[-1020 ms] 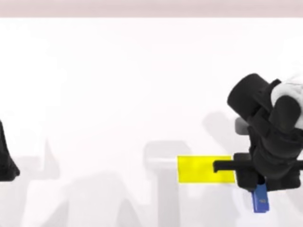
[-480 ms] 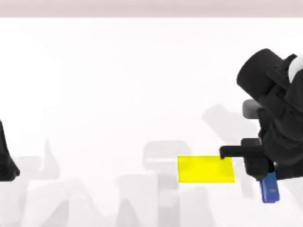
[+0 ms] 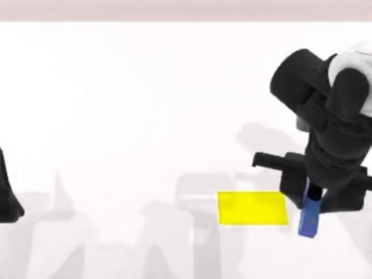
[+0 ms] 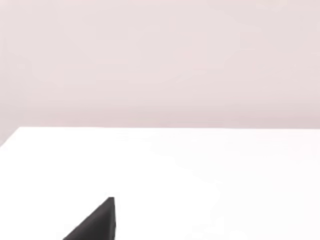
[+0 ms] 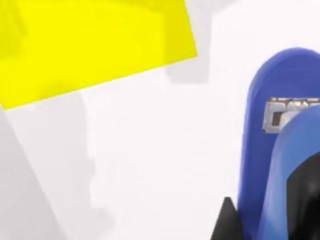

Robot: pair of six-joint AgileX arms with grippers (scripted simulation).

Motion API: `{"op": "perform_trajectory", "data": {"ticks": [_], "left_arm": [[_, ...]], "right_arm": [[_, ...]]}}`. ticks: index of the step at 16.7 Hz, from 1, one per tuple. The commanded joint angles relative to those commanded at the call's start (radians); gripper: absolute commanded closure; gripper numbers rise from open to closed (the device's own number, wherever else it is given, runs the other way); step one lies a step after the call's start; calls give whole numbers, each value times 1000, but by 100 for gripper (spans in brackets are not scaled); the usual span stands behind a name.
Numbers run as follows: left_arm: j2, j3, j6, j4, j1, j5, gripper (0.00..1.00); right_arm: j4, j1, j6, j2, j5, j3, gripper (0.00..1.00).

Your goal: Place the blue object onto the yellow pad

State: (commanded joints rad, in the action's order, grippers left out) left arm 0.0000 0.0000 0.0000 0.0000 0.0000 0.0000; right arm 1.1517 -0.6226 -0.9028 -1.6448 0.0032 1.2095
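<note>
The blue object is a small stapler-like piece with a black top. It hangs tilted from my right gripper, which is shut on its upper end. It sits just off the right edge of the yellow pad, a flat rectangle near the table's front. In the right wrist view the blue object fills one side beside a dark fingertip. The yellow pad lies apart from it, with white table between. My left arm is parked at the far left edge.
The white table stretches from the pad to the left arm, crossed by grey shadows near the front. Its far edge meets a pale pink wall. The right arm's dark body stands over the table's right side.
My right gripper, still holding the blue object, swung out to the right and then came back left and farther from the front edge. The object now tilts toward the pad's right edge. The left arm stayed still.
</note>
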Motion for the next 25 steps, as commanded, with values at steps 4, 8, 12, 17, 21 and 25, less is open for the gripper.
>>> {"op": "perform_trajectory", "data": {"ticks": [4, 8, 12, 17, 21, 25], "left_arm": [[0, 0, 0, 0, 0, 0, 0], [0, 0, 0, 0, 0, 0, 0], [0, 0, 0, 0, 0, 0, 0], [0, 0, 0, 0, 0, 0, 0], [0, 0, 0, 0, 0, 0, 0], [0, 0, 0, 0, 0, 0, 0]], "right_arm": [[20, -19, -391, -90, 1, 93, 100], [35, -39, -816, -179, 3, 187, 100], [34, -52, -1149, -238, 4, 265, 100], [20, -56, -1337, -260, 5, 312, 100], [19, -56, -1342, -261, 5, 314, 100], [-20, -50, -1342, -271, 6, 282, 100]]}}
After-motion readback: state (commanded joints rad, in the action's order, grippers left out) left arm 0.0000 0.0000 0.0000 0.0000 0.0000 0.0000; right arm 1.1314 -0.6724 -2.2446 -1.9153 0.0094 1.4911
